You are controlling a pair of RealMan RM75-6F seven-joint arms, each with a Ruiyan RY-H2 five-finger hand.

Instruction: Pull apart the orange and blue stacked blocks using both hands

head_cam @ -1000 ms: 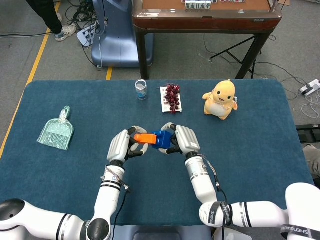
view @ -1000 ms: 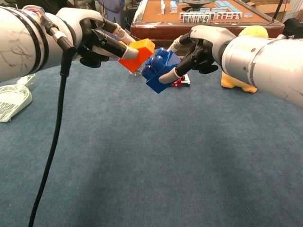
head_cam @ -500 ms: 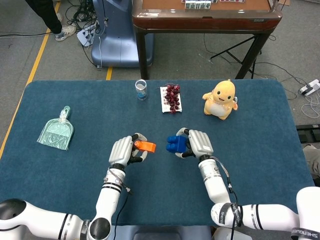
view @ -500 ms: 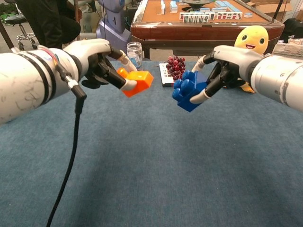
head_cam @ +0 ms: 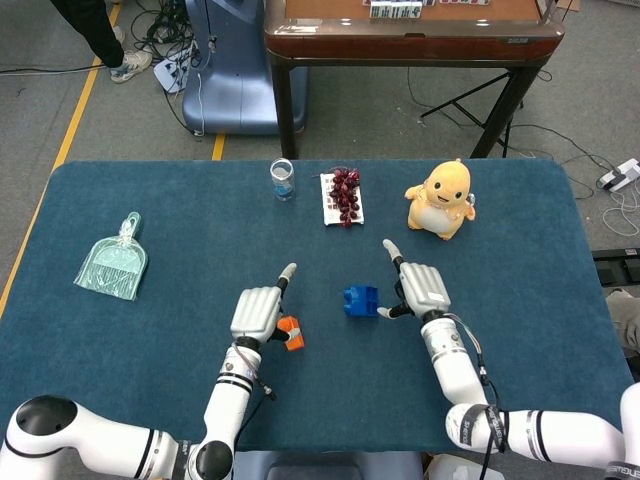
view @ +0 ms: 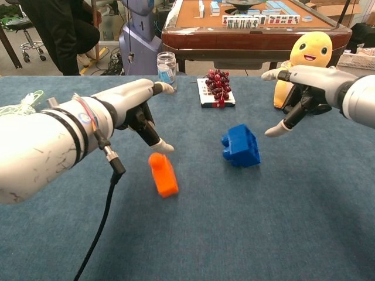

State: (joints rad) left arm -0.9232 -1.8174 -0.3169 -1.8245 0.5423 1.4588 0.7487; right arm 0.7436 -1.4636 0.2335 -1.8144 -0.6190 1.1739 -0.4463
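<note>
The orange block [head_cam: 290,332] [view: 163,174] lies alone on the blue cloth, just right of my left hand [head_cam: 258,310] [view: 136,111], which hovers open with fingers spread and nothing in it. The blue block [head_cam: 360,300] [view: 241,146] rests on the cloth a short way to the right, apart from the orange one. My right hand [head_cam: 420,288] [view: 304,91] is open beside it, fingers extended, not touching it.
At the back of the table [head_cam: 520,250] stand a small glass jar [head_cam: 283,179], a white tray of grapes [head_cam: 341,196] and a yellow duck toy [head_cam: 441,200]. A green dustpan [head_cam: 113,266] lies far left. A wooden table [head_cam: 410,30] stands beyond.
Both hands held the separated blocks in the air; now each has let go. The orange and blue blocks lie on the cloth and the fingers have spread open.
</note>
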